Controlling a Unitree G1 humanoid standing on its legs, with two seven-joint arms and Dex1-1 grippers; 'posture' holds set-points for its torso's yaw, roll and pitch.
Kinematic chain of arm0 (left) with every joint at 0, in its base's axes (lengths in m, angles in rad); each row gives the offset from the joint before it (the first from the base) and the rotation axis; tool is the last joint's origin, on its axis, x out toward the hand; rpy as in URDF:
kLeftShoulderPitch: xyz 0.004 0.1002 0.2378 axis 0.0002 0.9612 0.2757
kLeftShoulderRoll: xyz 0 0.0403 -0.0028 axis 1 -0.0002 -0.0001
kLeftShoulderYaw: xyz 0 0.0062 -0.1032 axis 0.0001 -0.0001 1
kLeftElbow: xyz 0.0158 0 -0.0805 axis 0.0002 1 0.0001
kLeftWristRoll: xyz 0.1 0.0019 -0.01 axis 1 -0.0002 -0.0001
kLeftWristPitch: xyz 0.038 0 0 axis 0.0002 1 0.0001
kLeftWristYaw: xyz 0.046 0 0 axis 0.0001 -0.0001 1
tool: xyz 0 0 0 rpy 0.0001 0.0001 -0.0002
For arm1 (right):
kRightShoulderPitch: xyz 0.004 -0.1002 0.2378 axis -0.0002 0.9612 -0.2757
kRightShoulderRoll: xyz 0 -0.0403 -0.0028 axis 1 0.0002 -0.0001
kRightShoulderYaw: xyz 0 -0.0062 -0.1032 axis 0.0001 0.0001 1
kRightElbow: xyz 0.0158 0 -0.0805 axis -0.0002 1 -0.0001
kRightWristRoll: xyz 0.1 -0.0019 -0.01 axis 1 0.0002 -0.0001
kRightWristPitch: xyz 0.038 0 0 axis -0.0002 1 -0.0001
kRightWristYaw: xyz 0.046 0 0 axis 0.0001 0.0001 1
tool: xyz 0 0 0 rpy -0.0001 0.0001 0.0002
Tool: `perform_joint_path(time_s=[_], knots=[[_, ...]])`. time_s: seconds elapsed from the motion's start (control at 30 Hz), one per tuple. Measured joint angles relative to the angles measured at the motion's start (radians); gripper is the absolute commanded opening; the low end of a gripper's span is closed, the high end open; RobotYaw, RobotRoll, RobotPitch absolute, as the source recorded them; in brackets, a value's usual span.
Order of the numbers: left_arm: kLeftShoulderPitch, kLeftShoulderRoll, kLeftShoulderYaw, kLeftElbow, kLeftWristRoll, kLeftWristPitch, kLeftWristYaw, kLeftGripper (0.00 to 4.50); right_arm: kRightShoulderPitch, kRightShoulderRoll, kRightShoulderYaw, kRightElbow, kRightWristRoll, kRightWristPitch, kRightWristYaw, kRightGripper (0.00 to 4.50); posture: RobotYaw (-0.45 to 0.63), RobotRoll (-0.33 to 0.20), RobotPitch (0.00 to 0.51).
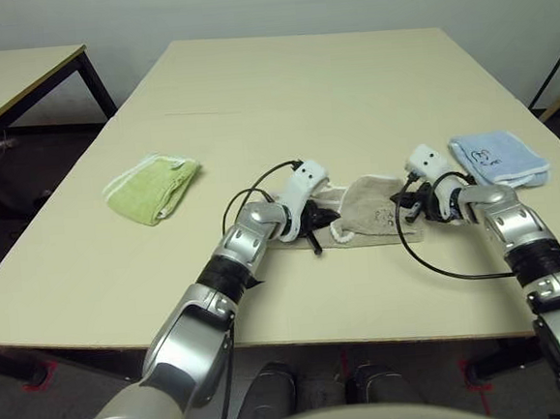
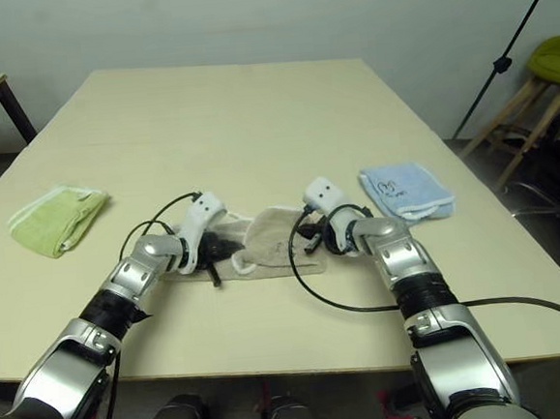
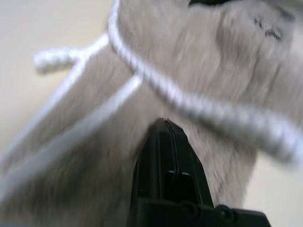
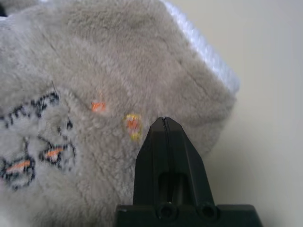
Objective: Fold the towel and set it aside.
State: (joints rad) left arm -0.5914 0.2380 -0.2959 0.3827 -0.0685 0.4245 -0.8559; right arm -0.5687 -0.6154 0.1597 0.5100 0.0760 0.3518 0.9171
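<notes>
Beige terry towel (image 1: 370,218) with white edging, lying partly folded near the front edge of the table (image 1: 300,91), between the two arms. Left gripper (image 3: 165,125): at the towel's middle, black fingers pressed together, tips against the cloth under a raised fold. Right gripper (image 4: 164,124): at the towel's right end, fingers pressed together on the pile beside the printed mark. Green cloth (image 1: 152,187): folded, well left. Blue cloth (image 1: 497,159): folded, just beyond the right gripper.
</notes>
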Motion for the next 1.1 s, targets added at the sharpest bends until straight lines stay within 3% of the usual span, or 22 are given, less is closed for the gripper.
perform_joint_path(time_s=[0.13,0.3,0.43,0.6,0.97,1.1], knots=[[0.029,0.002,0.170,-0.300,-0.199,0.294,0.021,1.29,-0.001,-0.044,-0.042,-0.082,0.060,0.071,0.079,0.95,0.05,0.000,0.055],[0.068,0.013,0.396,-0.549,-0.354,0.657,0.180,3.04,-0.003,-0.119,-0.075,-0.158,0.085,0.050,0.148,2.79,0.06,0.000,0.057],[0.115,-0.003,0.566,-0.648,-0.444,0.976,0.269,4.45,-0.005,-0.159,-0.091,-0.187,0.087,0.019,0.191,4.35,0.06,0.000,0.062],[0.179,0.032,0.667,-0.696,-0.490,1.165,0.320,4.48,-0.007,-0.192,-0.099,-0.240,0.105,-0.003,0.248,4.44,0.06,0.000,0.066],[0.271,0.145,0.782,-0.615,-0.580,1.173,0.421,4.48,0.002,-0.249,-0.102,-0.365,0.146,0.036,0.313,4.44,0.06,0.000,0.091],[0.301,0.183,0.779,-0.613,-0.660,1.173,0.439,4.48,0.002,-0.279,-0.104,-0.415,0.173,0.069,0.350,4.44,0.06,0.000,0.095]])
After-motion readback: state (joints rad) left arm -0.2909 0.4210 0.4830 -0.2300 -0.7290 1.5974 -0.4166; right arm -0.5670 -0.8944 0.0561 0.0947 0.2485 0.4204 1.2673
